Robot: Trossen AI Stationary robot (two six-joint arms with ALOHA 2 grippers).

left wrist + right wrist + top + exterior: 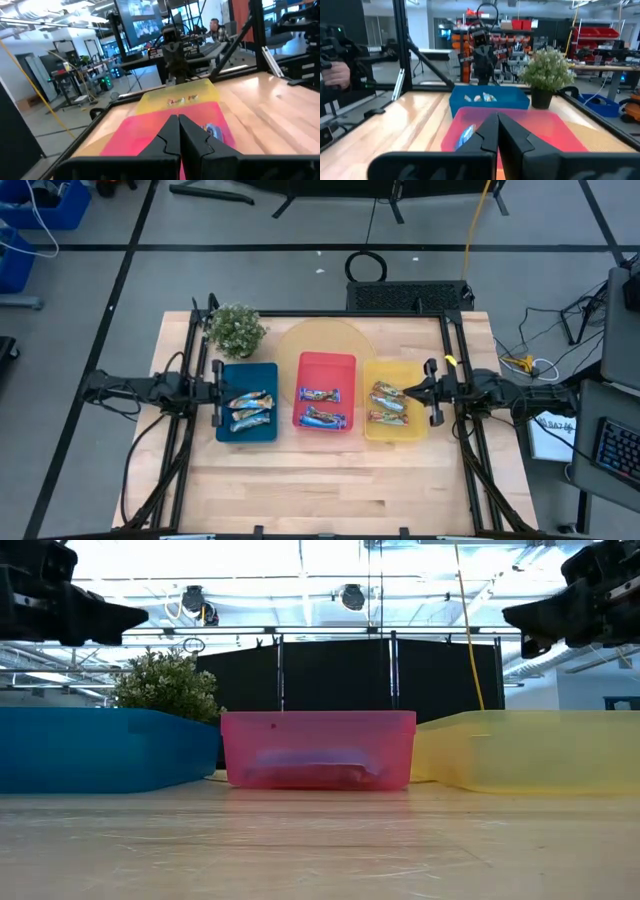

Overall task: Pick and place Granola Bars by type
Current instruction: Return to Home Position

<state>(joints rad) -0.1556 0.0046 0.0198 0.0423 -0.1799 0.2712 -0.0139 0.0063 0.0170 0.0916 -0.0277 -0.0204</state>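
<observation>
Three trays stand in a row at mid-table. The blue tray (247, 430) holds light-wrapped granola bars (250, 408). In the red tray (325, 370) lie blue-brown bars (322, 406), one of which shows in the right wrist view (466, 134). The yellow tray (395, 430) holds several red-brown bars (388, 402). My left gripper (225, 391) (177, 117) hovers shut at the blue tray's left edge, above the trays (110, 615). My right gripper (406, 392) (497, 116) hovers shut over the yellow tray's right part (520, 612). Neither holds a bar.
A potted plant (237, 328) stands at the far left corner behind the blue tray. A round wooden board (322, 338) lies behind the red tray. Black frame rails (458, 350) border the table. Bare wood (320, 480) stretches along the near side. A person's hand (335, 75) shows beyond the table.
</observation>
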